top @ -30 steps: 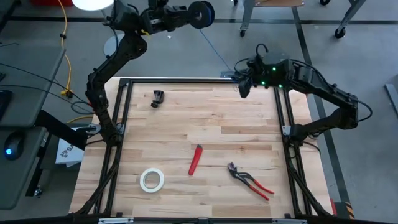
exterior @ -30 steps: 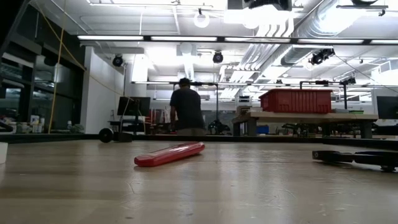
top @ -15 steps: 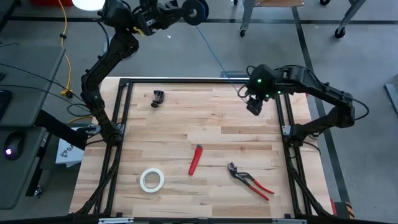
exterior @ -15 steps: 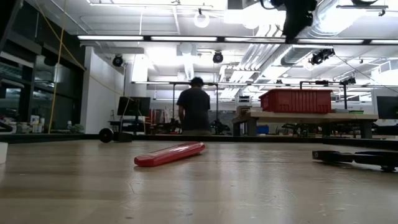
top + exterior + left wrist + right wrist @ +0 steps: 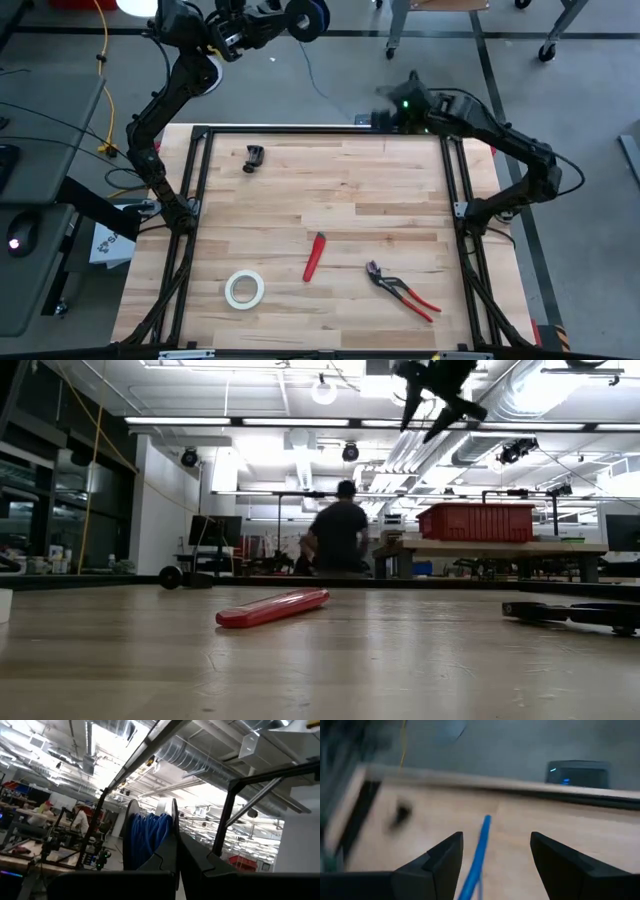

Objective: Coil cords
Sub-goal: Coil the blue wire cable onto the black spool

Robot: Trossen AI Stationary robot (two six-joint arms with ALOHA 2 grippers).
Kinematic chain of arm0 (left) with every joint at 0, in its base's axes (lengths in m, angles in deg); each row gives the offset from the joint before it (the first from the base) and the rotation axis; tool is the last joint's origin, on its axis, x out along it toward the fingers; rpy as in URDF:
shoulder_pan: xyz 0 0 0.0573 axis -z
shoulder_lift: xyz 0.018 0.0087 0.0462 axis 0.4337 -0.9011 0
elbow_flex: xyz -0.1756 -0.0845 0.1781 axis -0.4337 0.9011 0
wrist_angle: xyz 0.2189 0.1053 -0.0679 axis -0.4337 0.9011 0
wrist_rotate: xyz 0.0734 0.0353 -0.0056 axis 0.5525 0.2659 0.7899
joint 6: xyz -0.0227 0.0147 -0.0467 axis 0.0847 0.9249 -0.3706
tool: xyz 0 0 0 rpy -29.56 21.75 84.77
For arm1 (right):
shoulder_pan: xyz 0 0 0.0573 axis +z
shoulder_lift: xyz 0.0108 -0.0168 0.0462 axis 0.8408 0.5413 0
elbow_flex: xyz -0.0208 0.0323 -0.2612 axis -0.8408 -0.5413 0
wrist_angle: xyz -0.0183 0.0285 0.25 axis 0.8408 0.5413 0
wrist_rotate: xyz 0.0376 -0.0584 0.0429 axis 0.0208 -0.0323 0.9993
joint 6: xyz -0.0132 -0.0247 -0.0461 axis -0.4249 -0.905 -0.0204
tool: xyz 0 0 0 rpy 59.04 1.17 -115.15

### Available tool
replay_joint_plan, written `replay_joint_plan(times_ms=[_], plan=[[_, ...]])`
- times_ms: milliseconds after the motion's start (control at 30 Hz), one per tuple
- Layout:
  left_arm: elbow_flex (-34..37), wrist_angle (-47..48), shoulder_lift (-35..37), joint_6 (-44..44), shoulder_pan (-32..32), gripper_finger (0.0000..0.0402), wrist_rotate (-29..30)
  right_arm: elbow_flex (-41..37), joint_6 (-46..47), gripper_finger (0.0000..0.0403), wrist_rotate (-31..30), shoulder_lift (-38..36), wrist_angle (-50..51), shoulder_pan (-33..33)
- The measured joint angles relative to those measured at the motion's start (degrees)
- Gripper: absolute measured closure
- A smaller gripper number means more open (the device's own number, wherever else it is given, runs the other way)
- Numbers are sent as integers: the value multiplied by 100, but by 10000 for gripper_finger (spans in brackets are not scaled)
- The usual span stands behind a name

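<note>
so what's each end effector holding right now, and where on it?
Left end effector grips the black spool by its rim. Right end effector is open, holding nothing; the blue wire runs between its fingers.

Bright ceiling strip lights [image 5: 290, 422] glare overhead; right wrist view motion-blurred

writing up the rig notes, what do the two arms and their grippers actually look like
Both arms are dark, near-black jointed links with black cables alongside. The left gripper has two dark angular fingers. The right gripper has two dark tapered fingers with pointed tips, and a small green light glows on the right arm's wrist. No markings are legible.
</note>
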Motion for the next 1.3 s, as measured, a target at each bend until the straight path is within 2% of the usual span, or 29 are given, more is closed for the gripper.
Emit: replay_joint_plan(times_ms=[100,167,367,600,767,933,1067,1167,1300], plan=[[0,16,44,180,42,401,-12,0,952,176,-392,92,-110,-365],[0,11,106,270,48,401,-24,0,967,176,-548,205,140,-590],[2,3,338,786,39,401,6,-2,-413,176,-9,924,1912,-1074],[0,11,469,1075,-66,401,162,-2,-2102,176,375,1694,2717,-939],[2,20,470,973,-178,401,241,-2,-2362,176,731,2082,3207,-904],[0,33,470,981,-364,401,415,-4,-2670,176,1732,2299,3337,-904],[2,31,470,899,-504,401,480,-4,-2476,176,1614,2378,3337,-908],[2,-27,470,718,-582,401,528,-4,-1867,176,1262,2402,3328,-1049],[2,-245,470,587,-603,401,594,-2,-1195,176,1213,2399,3291,-1318]])
